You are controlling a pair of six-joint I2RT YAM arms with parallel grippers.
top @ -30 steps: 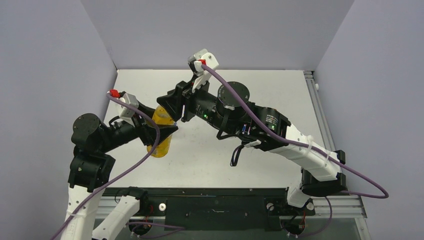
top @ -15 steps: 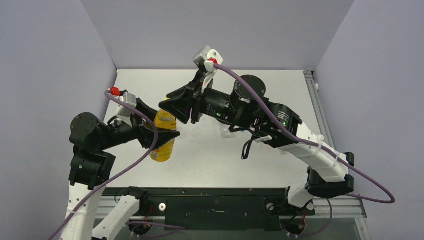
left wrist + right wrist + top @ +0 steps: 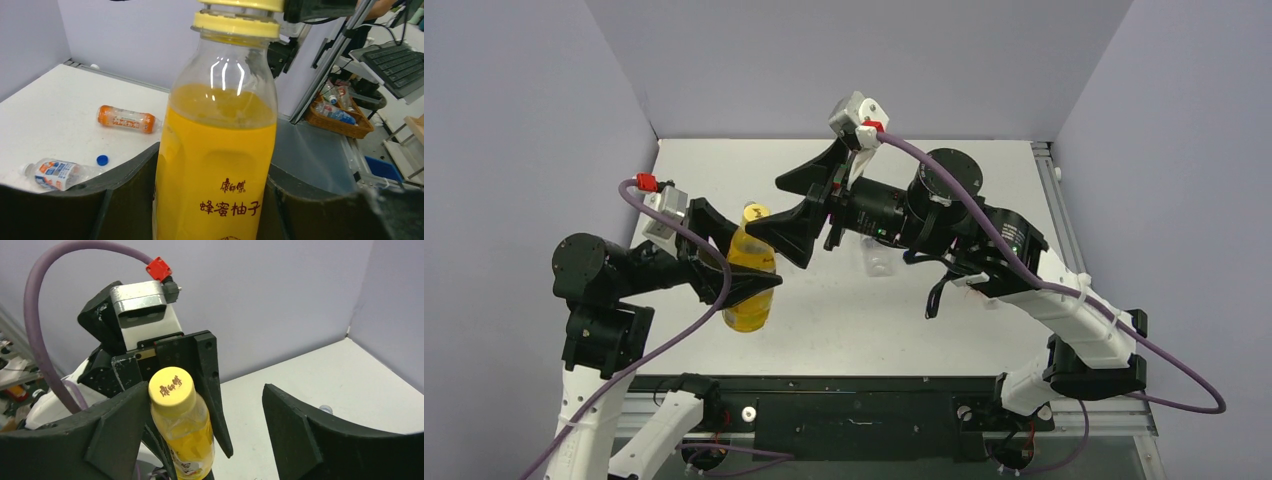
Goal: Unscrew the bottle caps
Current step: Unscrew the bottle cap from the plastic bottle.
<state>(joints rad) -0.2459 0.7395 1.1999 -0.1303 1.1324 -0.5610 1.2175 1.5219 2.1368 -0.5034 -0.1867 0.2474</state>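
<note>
My left gripper [image 3: 742, 262] is shut on the body of the yellow juice bottle [image 3: 749, 275], holding it up off the table. In the left wrist view the bottle [image 3: 222, 165] fills the gap between the dark jaws, and its yellow cap [image 3: 236, 22] sits on the neck. My right gripper [image 3: 789, 208] stands open just right of the cap [image 3: 755, 212]. In the right wrist view the cap [image 3: 171, 386] lies close against the left finger [image 3: 120, 415], with a wide gap to the other finger.
On the white table behind, an orange drink bottle [image 3: 126, 118] and a clear bottle with a white-blue label [image 3: 57, 172] lie on their sides, a loose blue cap [image 3: 102, 160] between them. A small whitish cap [image 3: 325, 408] sits beyond my right finger. Grey walls enclose the table.
The right gripper, closed around the yellow cap half a second ago, is opening and drawing back to the right. The cap stays on the bottle, which the left gripper still holds.
</note>
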